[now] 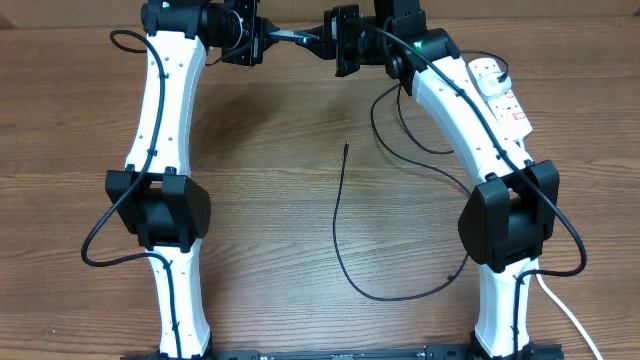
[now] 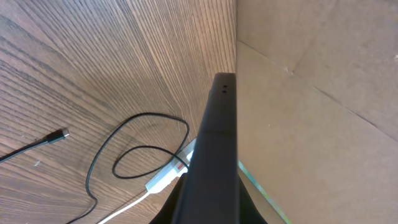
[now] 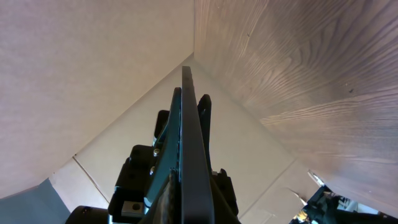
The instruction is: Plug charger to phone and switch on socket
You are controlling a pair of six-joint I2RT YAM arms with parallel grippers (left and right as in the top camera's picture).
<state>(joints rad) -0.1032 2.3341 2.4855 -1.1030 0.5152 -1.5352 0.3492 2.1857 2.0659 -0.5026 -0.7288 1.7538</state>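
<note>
The phone (image 1: 297, 37) hangs edge-on above the far edge of the table, between both grippers. My left gripper (image 1: 265, 38) is shut on one end and my right gripper (image 1: 330, 42) on the other. In the left wrist view the phone (image 2: 217, 124) is a dark slab rising from my jaws. In the right wrist view it (image 3: 189, 137) is a thin dark edge. The charger cable (image 1: 338, 230) lies loose on the table, with its connector tip (image 1: 344, 148) free; the tip also shows in the left wrist view (image 2: 62, 134). The socket (image 1: 500, 95) lies at the far right, partly under the right arm.
A cardboard wall (image 2: 311, 93) stands along the far edge of the wooden table. The socket's thick white cord (image 2: 124, 208) trails across the table. More black cable loops (image 1: 400, 125) lie beside the right arm.
</note>
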